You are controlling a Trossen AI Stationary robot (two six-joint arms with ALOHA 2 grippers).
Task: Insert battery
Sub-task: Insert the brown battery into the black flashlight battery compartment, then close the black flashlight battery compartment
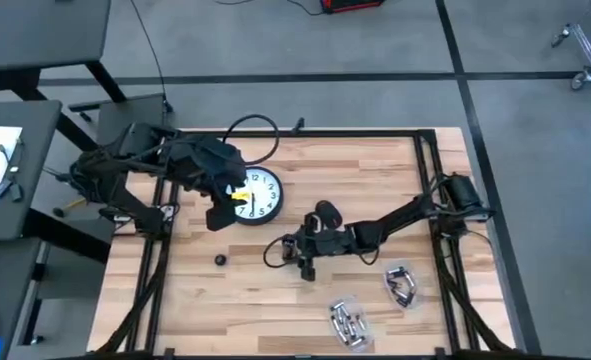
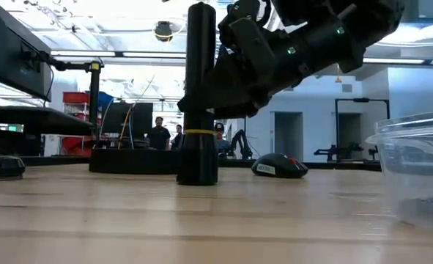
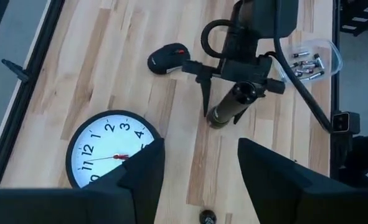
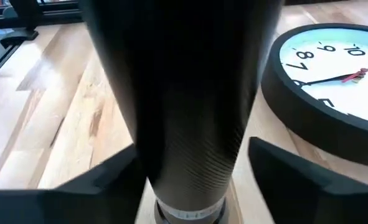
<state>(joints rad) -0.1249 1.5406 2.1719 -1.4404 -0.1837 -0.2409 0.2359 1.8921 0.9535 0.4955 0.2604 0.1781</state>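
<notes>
The left gripper [image 1: 218, 205] is hovering over the left rim of the wall clock [image 1: 256, 193], its fingers [image 3: 140, 168] spread wide and holding nothing. Right of it, the right gripper [image 1: 306, 252] is reaching in low from the table's right edge, fingers [image 4: 296, 168] closing around the black flashlight [image 3: 230, 106], which is standing upright on the wooden table [image 1: 195, 300]. A small black cap [image 1: 220, 260] is lying left of the flashlight, a black mouse [image 3: 168, 58] just behind it. Loose batteries [image 1: 347, 324] are sitting in a clear tray near the front edge, right of centre. People are standing in the room beyond
</notes>
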